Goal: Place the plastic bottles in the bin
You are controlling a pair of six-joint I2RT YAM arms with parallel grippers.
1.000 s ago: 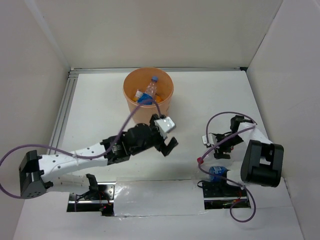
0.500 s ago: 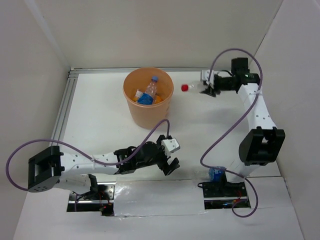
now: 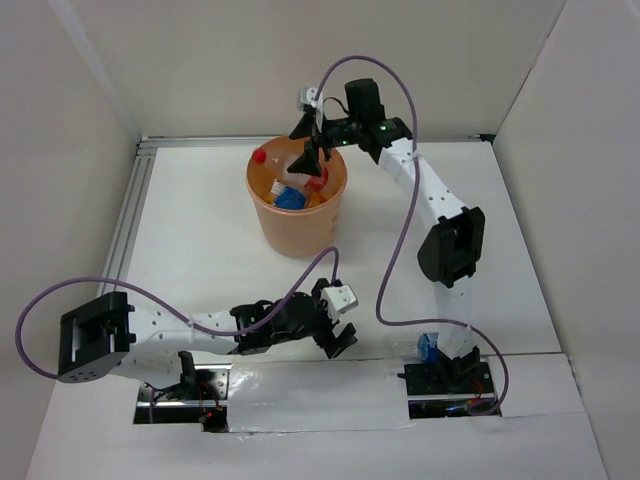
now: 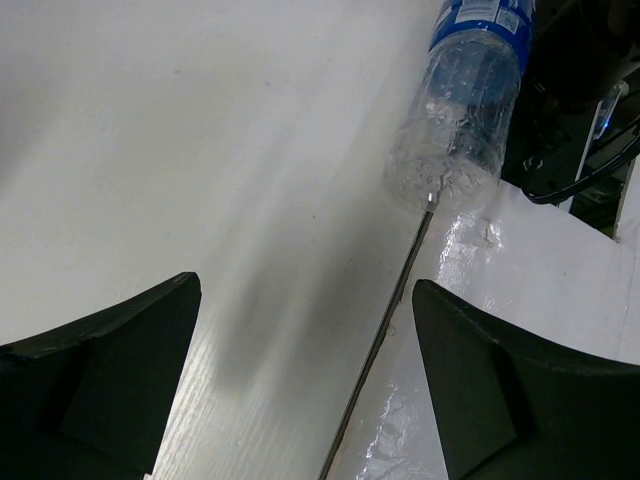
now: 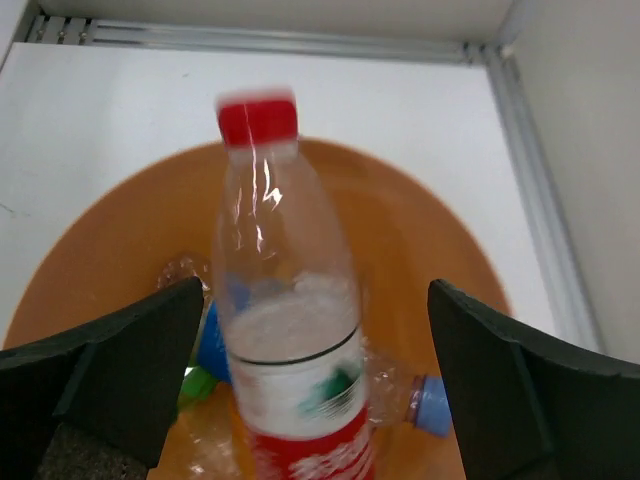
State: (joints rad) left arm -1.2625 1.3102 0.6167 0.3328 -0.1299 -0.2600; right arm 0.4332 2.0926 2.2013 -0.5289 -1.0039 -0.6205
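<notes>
One red-capped bottle [image 5: 288, 340] is dropping, blurred, over the bin [image 3: 272, 218]; right hand [image 3: 309, 148] is standing wide, gripping nothing. Left hand [image 4: 305, 385], wide too, is facing the blue-label bottle [image 4: 462, 110] at near right. Centre on its body before closing.

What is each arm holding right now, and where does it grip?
Nothing. The right fingers stand apart, clear of the red-capped bottle over the bin; the left fingers are open and empty.

Round orange bin [image 3: 268, 222] stood upright far across my table [image 3: 190, 250], clear red-capped bottle [image 5: 285, 330] blurred over its mouth, cap pointing left, blue-capped bottle [image 5: 428, 405] lying inside, blue-labelled clear bottle [image 4: 462, 110] lay on its side at the near edge.
</notes>
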